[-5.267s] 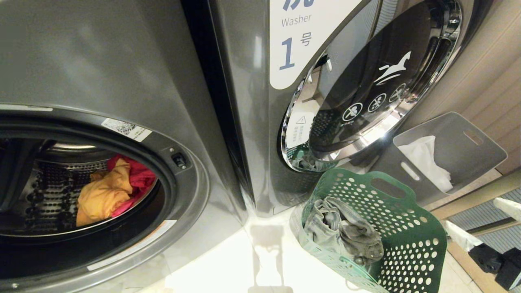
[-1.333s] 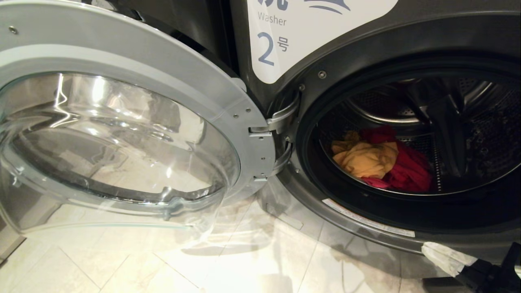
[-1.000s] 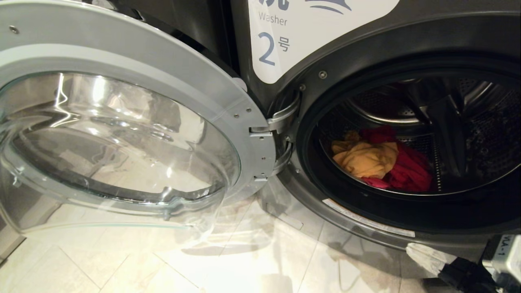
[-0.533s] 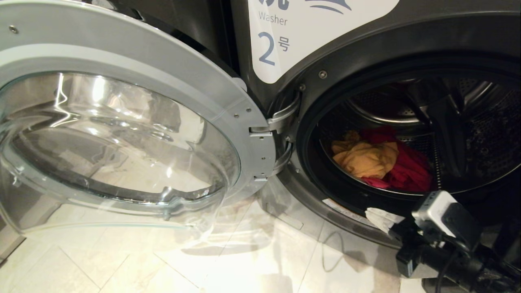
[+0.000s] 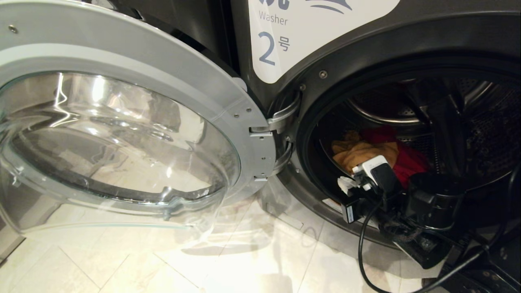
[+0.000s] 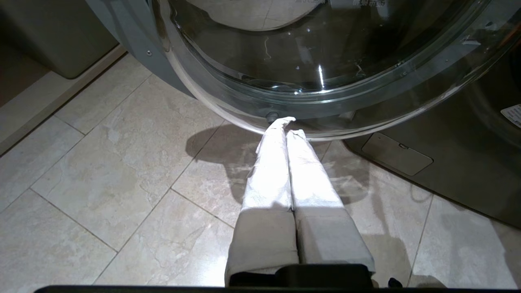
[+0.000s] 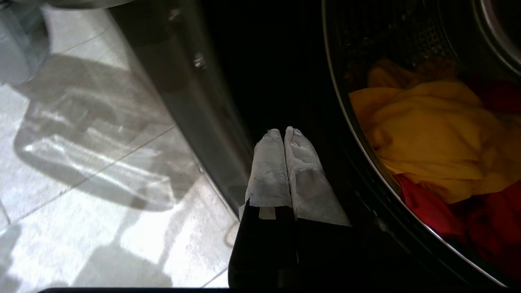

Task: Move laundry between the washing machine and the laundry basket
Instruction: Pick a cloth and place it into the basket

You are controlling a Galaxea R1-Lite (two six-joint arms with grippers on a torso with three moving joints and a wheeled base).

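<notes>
The washing machine [image 5: 366, 44] labelled 2 stands with its round glass door [image 5: 122, 134] swung wide to the left. In the drum lies the laundry: a mustard-orange garment [image 5: 360, 149] [image 7: 431, 134] over a red-pink one [image 5: 413, 162] [image 7: 427, 207]. My right gripper [image 5: 345, 185] [image 7: 283, 131] is shut and empty at the lower left of the drum mouth, just short of the garments. My left gripper [image 6: 287, 126] is shut and empty, low over the floor beneath the open door. The laundry basket is out of view.
The open door fills the left half of the head view, over pale tiled floor [image 5: 203, 260]. A black cable [image 5: 360, 248] loops down from the right arm. A small service flap [image 6: 397, 154] sits low on the washer front.
My right arm has come up from the bottom right corner, leftwards to the drum mouth, gripper still shut. Several seconds ago the camera faced washer 1 and the basket. The left arm stays still.
</notes>
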